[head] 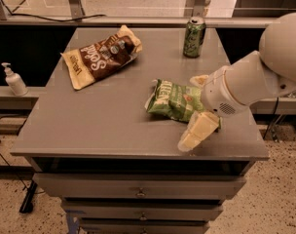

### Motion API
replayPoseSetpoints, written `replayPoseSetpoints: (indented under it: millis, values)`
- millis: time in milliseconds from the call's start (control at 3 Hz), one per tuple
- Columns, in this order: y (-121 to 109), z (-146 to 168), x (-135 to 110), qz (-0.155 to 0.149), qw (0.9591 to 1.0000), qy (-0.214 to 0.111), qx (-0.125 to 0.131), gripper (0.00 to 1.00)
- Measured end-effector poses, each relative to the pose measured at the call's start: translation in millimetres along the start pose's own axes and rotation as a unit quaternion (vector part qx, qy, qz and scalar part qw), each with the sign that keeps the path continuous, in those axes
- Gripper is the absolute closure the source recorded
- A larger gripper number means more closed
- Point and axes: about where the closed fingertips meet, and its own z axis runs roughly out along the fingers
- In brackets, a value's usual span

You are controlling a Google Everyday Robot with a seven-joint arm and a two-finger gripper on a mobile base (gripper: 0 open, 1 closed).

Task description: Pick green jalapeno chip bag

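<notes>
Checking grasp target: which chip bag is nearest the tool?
The light-green jalapeno chip bag, front right; the tool is at its right end. The brown-and-tan bag lies well apart, back left.

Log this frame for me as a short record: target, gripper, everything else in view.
target: crinkly light-green jalapeno chip bag, lying flat on the grey table
gripper: cream two-finger gripper, open, at the bag's right end, one finger on each side
other items: brown-and-tan chip bag, far left; green drink can, upright, far edge
off table: white pump bottle, on the ledge at left
</notes>
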Motion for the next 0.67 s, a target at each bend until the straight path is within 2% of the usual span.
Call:
replayPoseSetpoints:
  millis: [333, 667]
  values:
    - [-5, 29, -1, -0.003, 1.0, -0.003, -0.006, 0.0]
    - [-16, 43, 2, -0.001, 0.9999, 0.009, -0.009, 0.17]
